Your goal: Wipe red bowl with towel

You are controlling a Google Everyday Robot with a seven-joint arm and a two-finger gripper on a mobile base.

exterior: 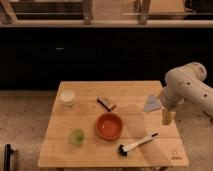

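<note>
End effector: hanging over the right side of the worktop; apart or together, cannot tell.
Towel: lying just beside it, up-left.
Bowl: sitting farther left.

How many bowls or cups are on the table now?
3: the red bowl at centre, a small green cup to its left, a white cup at the far-left corner. None seems hidden. The gripper hangs by the towel.

No readable text. Jaws hang above table's right edge.
</note>
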